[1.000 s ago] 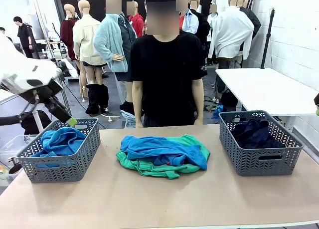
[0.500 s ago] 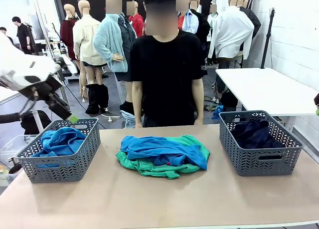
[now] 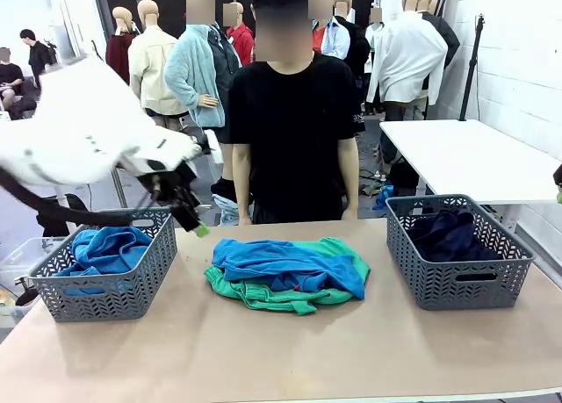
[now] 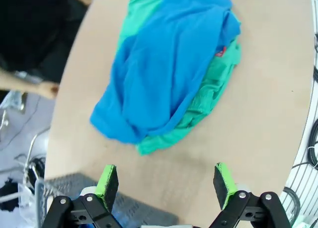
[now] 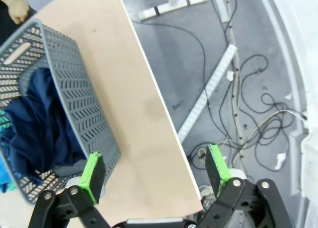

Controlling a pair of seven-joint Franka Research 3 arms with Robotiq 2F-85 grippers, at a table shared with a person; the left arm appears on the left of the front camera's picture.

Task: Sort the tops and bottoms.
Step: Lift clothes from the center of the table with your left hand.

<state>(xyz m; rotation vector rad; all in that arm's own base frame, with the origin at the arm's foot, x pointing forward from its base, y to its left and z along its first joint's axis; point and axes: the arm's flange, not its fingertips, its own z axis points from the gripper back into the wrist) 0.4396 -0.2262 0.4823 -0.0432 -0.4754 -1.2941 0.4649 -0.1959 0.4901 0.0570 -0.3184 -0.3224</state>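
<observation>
One bright blue top [image 3: 104,248] lies in the grey basket [image 3: 140,293] on the left. A second blue top [image 3: 294,264] lies crumpled over the green shorts [image 3: 263,296] at the table's middle. In the left wrist view this blue top [image 4: 164,69] has a small red label [image 4: 221,51] and covers most of the shorts [image 4: 211,91]. The dark navy trousers [image 3: 448,232] fill the right basket [image 3: 457,284]. My left gripper [image 3: 195,226] hangs open between the left basket and the pile, fingers [image 4: 107,185] wide apart and empty. My right gripper [image 5: 154,169] is open above the table's right edge, beside the trousers' basket [image 5: 74,104].
A person in a black shirt [image 3: 294,131] stands at the far edge, arms down. Bare tabletop [image 3: 290,350] runs along the front. Cables and a strip [image 5: 223,84] lie on the floor past the table's right edge. A white table [image 3: 474,157] stands behind on the right.
My left arm has swung right, from behind the left basket to its inner corner, toward the middle pile. The clothes and baskets have not moved.
</observation>
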